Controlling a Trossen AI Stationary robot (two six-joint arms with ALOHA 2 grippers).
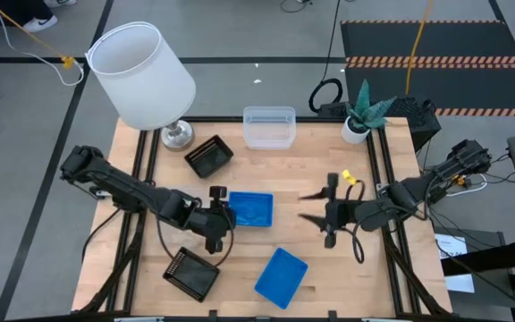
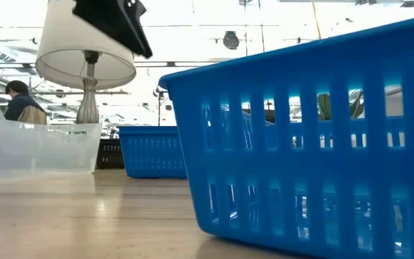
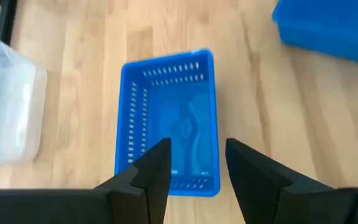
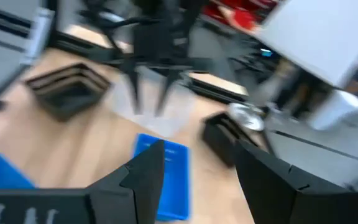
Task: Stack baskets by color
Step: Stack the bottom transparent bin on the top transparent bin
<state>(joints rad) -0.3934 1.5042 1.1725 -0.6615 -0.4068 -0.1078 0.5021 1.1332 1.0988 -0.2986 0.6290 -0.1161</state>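
Bare table (image 1: 302, 174) lies open between the clear basket (image 1: 269, 127) and blue baskets (image 1: 250, 209).

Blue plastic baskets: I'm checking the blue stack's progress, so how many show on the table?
2. One blue plastic basket lies mid-table at the left hand; another sits near the front edge. Nested ones may be hidden.

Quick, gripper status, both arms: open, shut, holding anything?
Left gripper: open, holding nothing, at the near end of the blue basket mid-table.
Right gripper: open, empty, above bare table.
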